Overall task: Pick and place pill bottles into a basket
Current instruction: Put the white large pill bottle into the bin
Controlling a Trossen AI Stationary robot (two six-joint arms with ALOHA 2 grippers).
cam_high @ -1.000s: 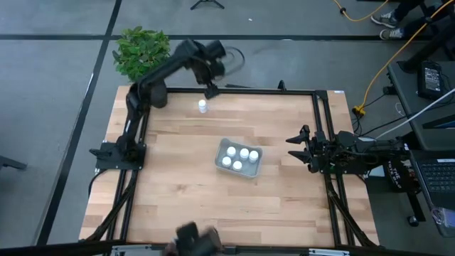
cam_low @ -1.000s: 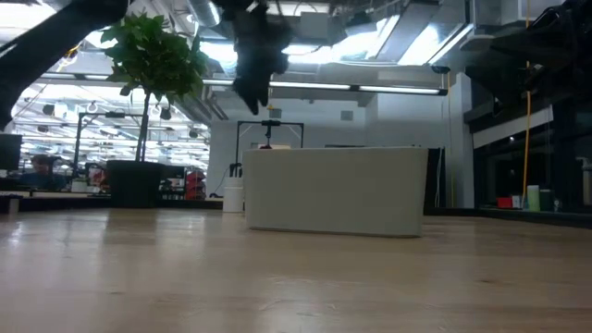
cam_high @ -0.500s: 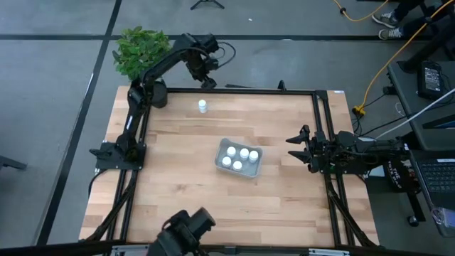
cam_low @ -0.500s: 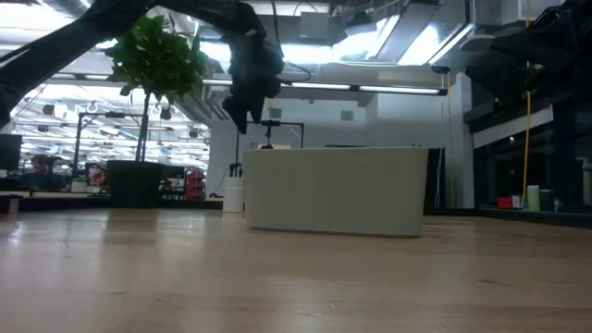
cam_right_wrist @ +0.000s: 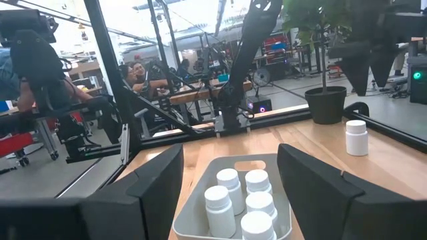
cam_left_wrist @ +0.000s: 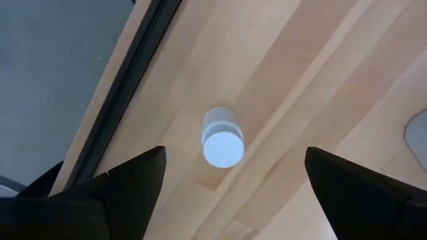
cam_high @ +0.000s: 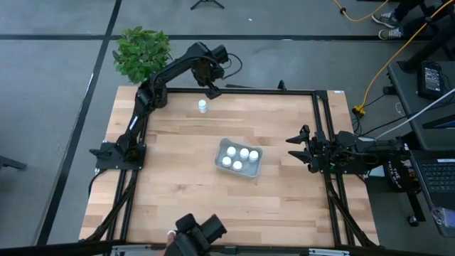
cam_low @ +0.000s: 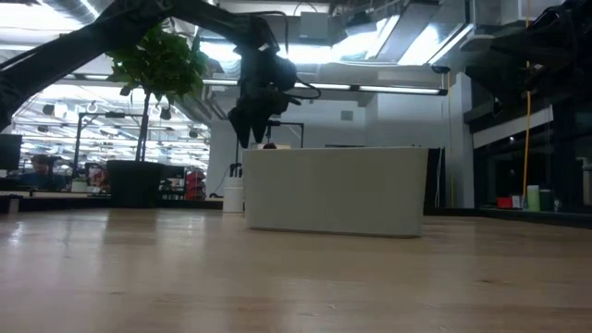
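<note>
One white pill bottle (cam_high: 203, 106) stands upright on its base on the wooden table, near the far edge. My left gripper (cam_high: 211, 89) hangs above it, pointing down and open. In the left wrist view the bottle (cam_left_wrist: 223, 137) lies between and below the two spread fingers, untouched. The grey-blue basket (cam_high: 254, 168) sits mid-table and holds several upright white bottles (cam_high: 237, 158). My right gripper (cam_high: 295, 148) waits open at the table's right edge and faces the basket (cam_right_wrist: 193, 212).
A potted plant (cam_high: 142, 50) stands beyond the far left corner. A black frame rail (cam_high: 242, 90) runs along the far edge, close to the lone bottle. A dark shape (cam_high: 195, 235) shows at the near edge. Bare wood lies around the basket.
My left gripper has come down toward the lone bottle near the far edge, while still pointing down. The bottle and the basket have stayed in place.
</note>
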